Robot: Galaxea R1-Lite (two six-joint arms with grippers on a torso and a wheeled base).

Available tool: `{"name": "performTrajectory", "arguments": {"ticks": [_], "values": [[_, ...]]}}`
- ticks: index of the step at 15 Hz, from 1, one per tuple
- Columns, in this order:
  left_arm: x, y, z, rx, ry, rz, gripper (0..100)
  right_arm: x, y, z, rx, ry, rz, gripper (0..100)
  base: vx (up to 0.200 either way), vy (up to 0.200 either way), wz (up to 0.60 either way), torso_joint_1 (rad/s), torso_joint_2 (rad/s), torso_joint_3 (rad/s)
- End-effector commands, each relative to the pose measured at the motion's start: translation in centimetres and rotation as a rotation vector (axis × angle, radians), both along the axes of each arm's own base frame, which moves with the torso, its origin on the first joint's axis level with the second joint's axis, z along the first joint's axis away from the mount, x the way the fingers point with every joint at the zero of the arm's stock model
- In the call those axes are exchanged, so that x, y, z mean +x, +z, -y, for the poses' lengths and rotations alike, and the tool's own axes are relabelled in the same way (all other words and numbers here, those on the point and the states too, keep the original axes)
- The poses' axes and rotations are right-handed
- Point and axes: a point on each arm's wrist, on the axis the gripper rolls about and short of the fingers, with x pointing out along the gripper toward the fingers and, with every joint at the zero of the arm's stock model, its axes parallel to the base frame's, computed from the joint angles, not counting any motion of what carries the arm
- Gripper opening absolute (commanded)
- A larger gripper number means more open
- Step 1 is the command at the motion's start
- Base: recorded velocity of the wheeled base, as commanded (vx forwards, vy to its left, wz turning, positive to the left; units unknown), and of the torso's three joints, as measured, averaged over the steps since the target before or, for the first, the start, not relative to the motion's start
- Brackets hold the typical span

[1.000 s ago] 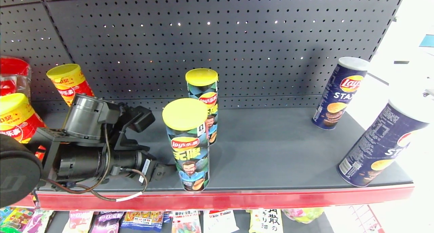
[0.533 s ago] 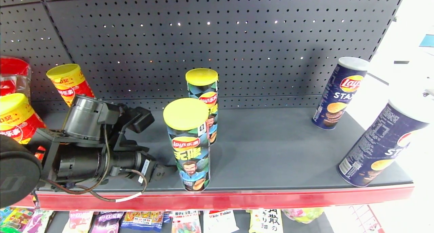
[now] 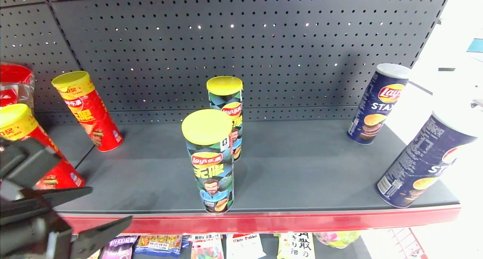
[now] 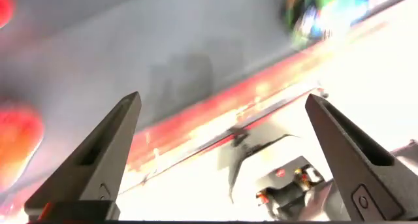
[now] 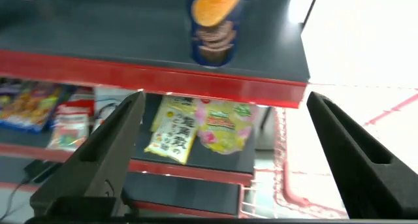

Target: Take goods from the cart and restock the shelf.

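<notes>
Lower left in the head view, the left pincer (image 3: 112, 203) hangs spread and empty in front of the red front edge of the shelf (image 3: 302, 168). The right pincer (image 5: 225, 100) is also spread and empty, facing snack bags (image 5: 196, 126) below the shelf. A green can (image 3: 211, 164) stands upright at centre front, with a second green can (image 3: 225, 100) just behind it. Red cans (image 3: 88, 110) stand at the left and blue cans (image 3: 377, 102) at the right.

My left gripper (image 4: 223, 98) has matt dark plastic fingers (image 4: 98, 165). The shelf (image 3: 302, 168) is matt grey metal, its front strip (image 3: 283, 220) glossy red, its back panel (image 3: 226, 55) perforated. The tube (image 3: 213, 172) is glossy, its lid (image 3: 206, 126) smooth.
</notes>
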Motion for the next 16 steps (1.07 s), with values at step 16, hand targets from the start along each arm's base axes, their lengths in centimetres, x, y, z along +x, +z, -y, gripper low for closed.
{"name": "performTrajectory", "arguments": {"ticks": [16], "values": [[-12.0, -12.0, -4.4, -0.146, 0.447, 0.483, 100, 0.6, -6.3, -1.0, -0.054, 0.045, 0.071, 100, 0.000, 0.000, 0.00, 0.000, 0.00, 0.000]]}}
